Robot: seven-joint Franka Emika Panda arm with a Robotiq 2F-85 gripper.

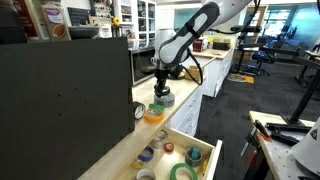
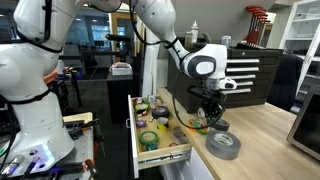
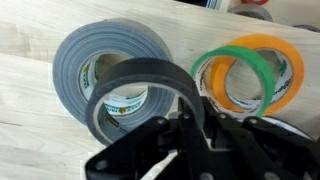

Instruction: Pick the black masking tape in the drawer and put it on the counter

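Exterior view: my gripper (image 1: 162, 90) is low, just above the grey tape roll (image 1: 165, 99); the drawer (image 1: 195, 155) is open. Exterior view: I'm over the counter (image 2: 265, 130). Wrist view: my jaws pinch the black masking tape (image 3: 140, 85), nearly flat above the grey roll, a green and an orange roll beside.

The thin tape roll (image 3: 150, 72) is black; the fat roll (image 3: 95, 50) is grey with a green-and-white label. A 3rd roll (image 3: 262, 62) is green, leaning on an orange one, over a pale beige wood-grain counter (image 3: 30, 120).
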